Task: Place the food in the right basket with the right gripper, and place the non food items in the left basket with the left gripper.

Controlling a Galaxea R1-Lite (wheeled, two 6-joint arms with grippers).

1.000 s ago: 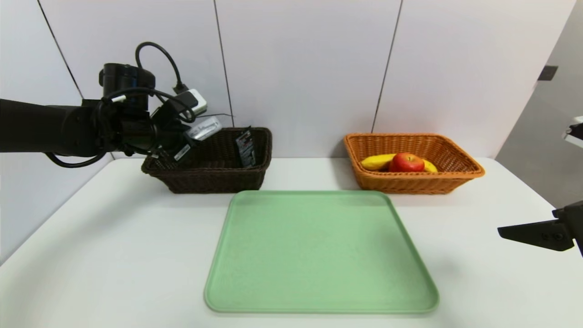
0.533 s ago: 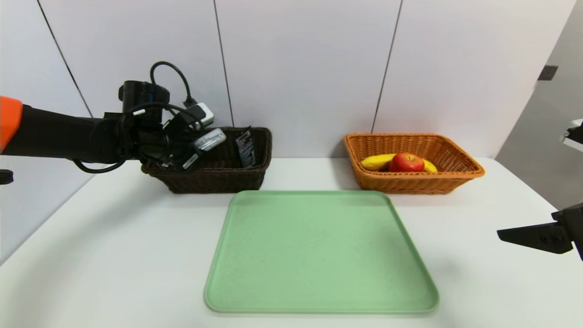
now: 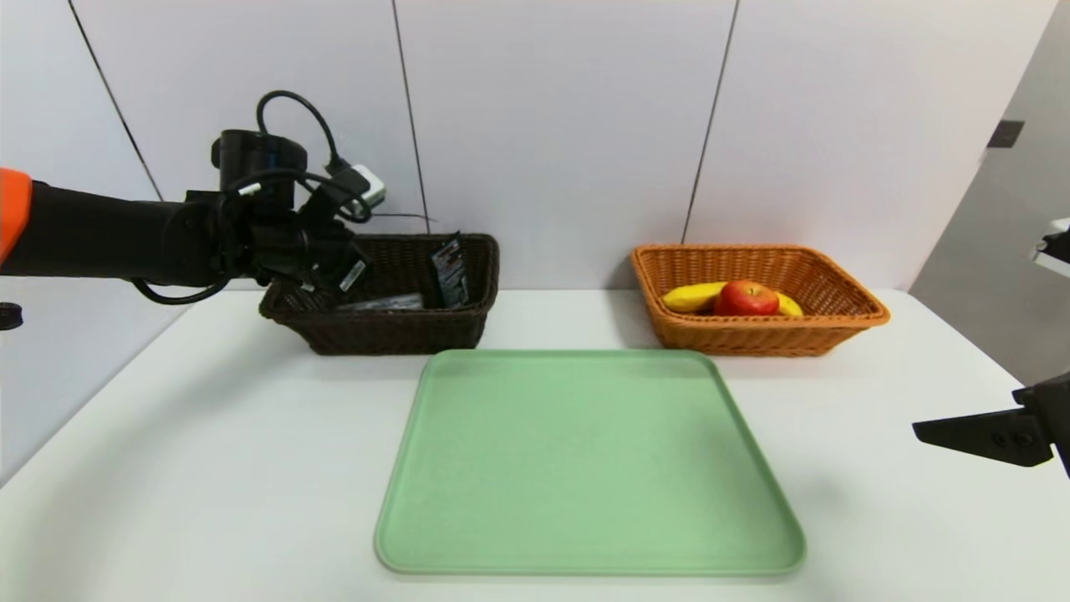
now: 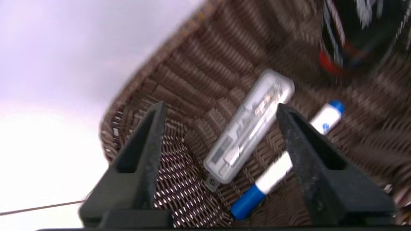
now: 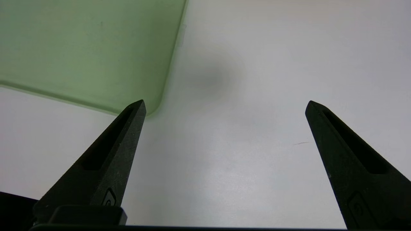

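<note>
my left gripper (image 4: 221,107) is spread and holding nothing inside the dark basket (image 3: 401,333); below it lie the clear case (image 4: 249,128) and the marker (image 4: 273,173), with the flat black package (image 3: 451,274) leaning beside them. lifting carelessly, i could snag that basket's rim or hook the package, tipping it out. my right gripper (image 5: 224,102) waits wide apart, well to the right of that basket. apple (image 3: 746,298) and banana (image 3: 692,298) sit in the orange basket (image 3: 761,341), right of the dark one.

A green tray (image 3: 589,464) lies on the white table (image 3: 209,451), lower middle of the frame, before pale wall panels (image 3: 552,125).
</note>
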